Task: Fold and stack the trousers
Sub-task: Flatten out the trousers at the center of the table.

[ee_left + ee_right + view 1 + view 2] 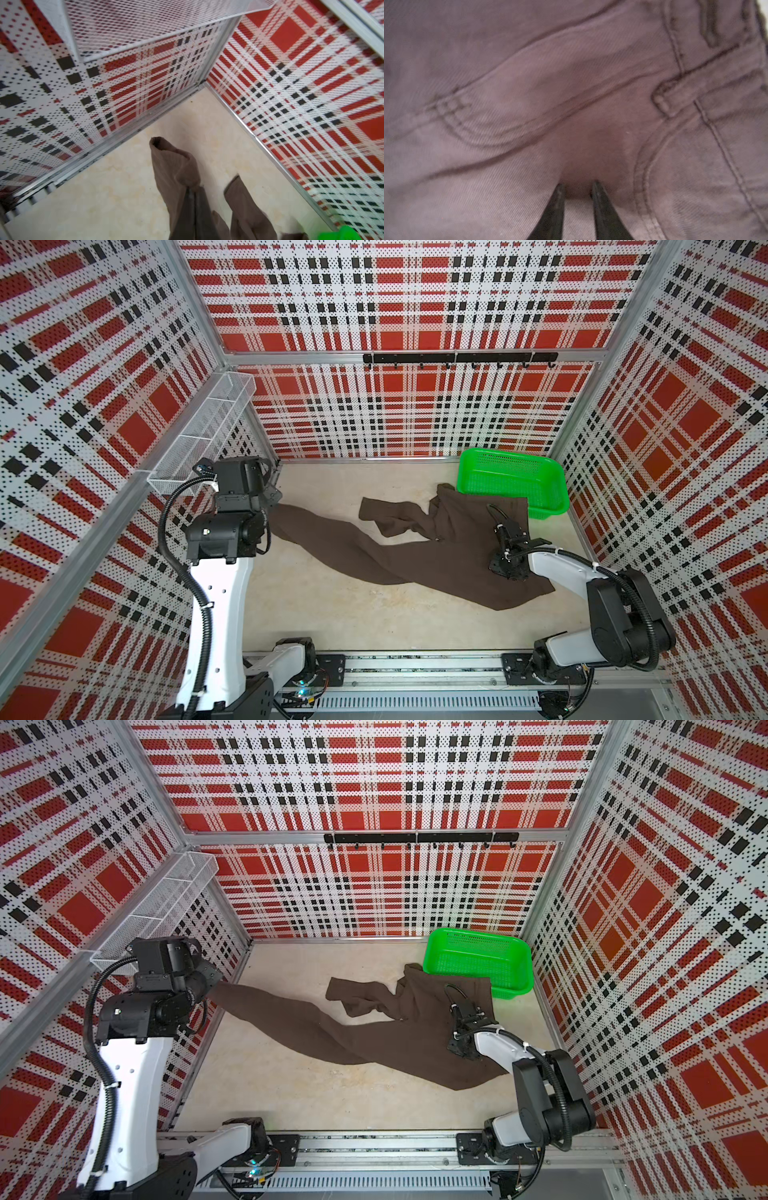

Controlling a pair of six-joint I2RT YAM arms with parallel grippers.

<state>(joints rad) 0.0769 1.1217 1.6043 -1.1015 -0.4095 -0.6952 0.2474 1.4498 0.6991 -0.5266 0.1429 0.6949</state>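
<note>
The trousers (415, 556) lie unfolded across the pale desk (353, 614), dark brown and rumpled. The waist end is over on the right, its far edge right up against the green basket (548, 502) that stands in the back right corner. One leg runs long and slanting away to the back left corner. There the left gripper (272, 493) is pressed together on the cuff end and holds it well off the desk, just below the white mesh shelf (208, 423) on the side wall. In the left wrist view that cuff (166, 158) pokes up past the gripper with its opening showing. The other leg (386, 514) is bunched and doubled back near the middle, flat on the desk. The right gripper (578, 185) points down into the seat of the trousers, near a pocket seam and a belt loop. Its two dark fingers (556, 207) stand a narrow gap apart with the tips dug into the cloth, which dimples around them. I cannot tell whether they truly have a pinch of it. A black hook rail (457, 358) runs along the back wall.
</note>
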